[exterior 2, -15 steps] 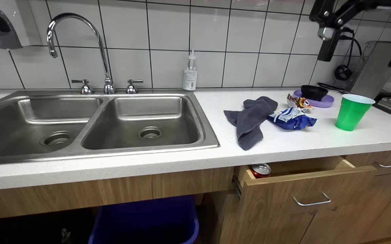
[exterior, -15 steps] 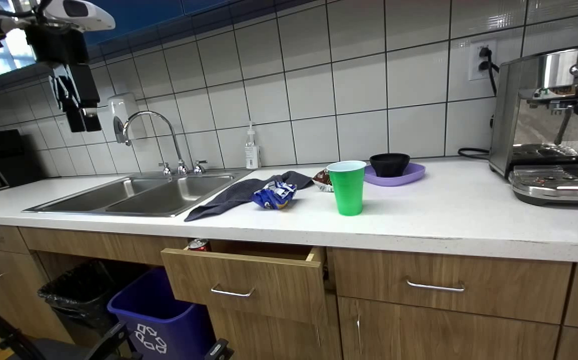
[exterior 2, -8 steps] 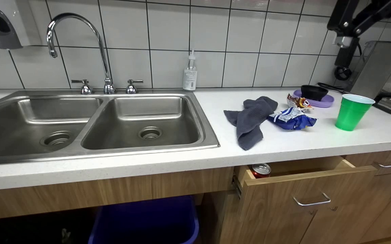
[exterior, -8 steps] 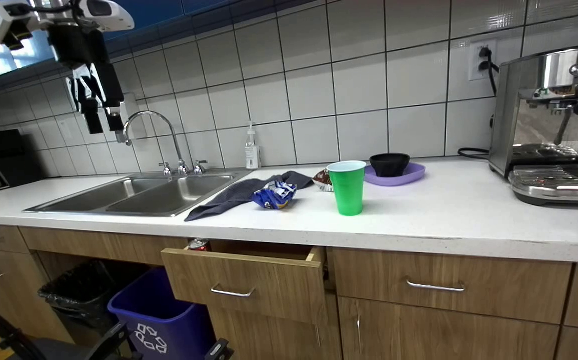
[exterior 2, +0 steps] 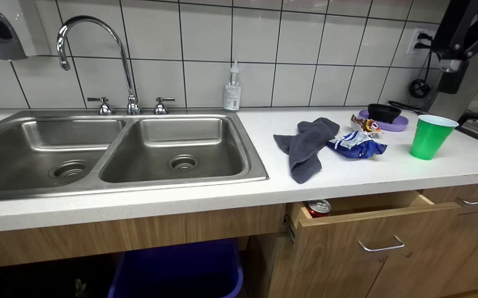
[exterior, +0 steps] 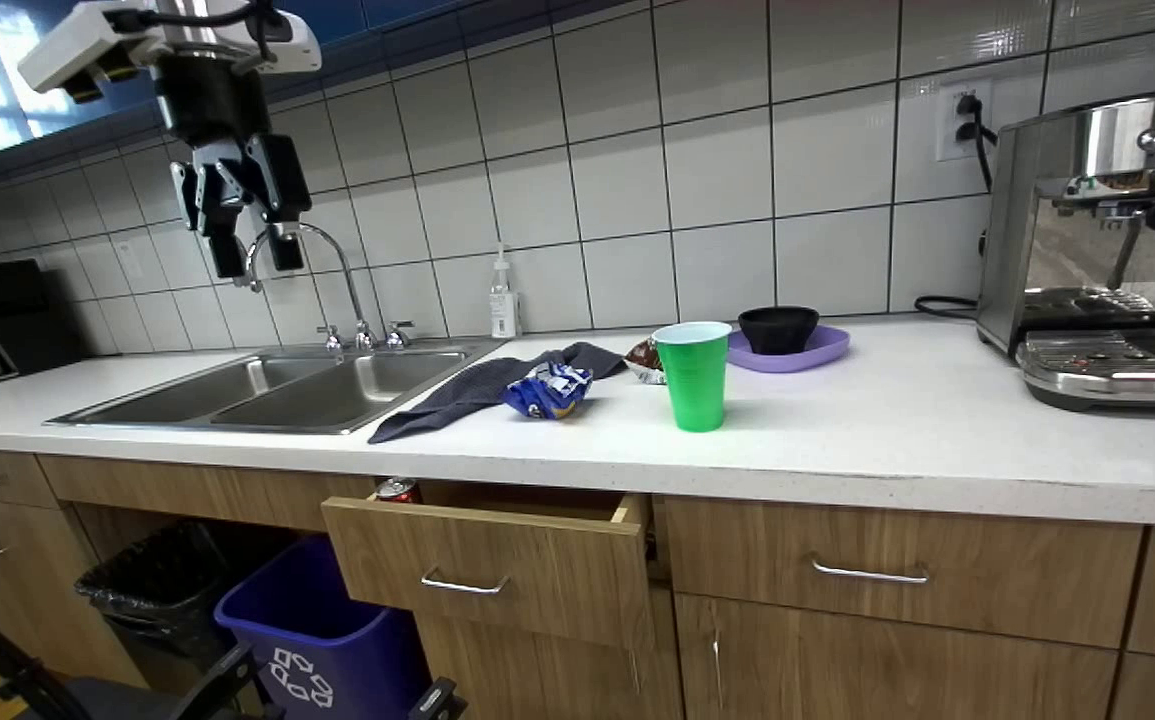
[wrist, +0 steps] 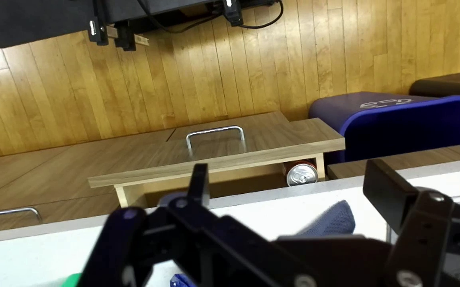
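Hand (exterior: 258,258): jaws wide apart, nothing between them; upper left in an exterior view, well above the counter (exterior: 897,420).
Drawer (exterior: 497,545): pulled out, its front jutting past the counter's edge.
Red can (exterior: 399,489): upright in the drawer's left end, half hidden behind the front in an exterior view; lid whole in the wrist view.
Grey cloth (exterior 2: 311,142): right of the sink (exterior 2: 254,163); one end only in the wrist view.
Green cup (exterior: 694,375): upright, entire in both exterior views; a sliver, lower left, in the wrist view.
Room: wide counter stretch between cup and coffee machine (exterior: 1127,230); wooden floor (wrist: 230,79) broad in the wrist view.
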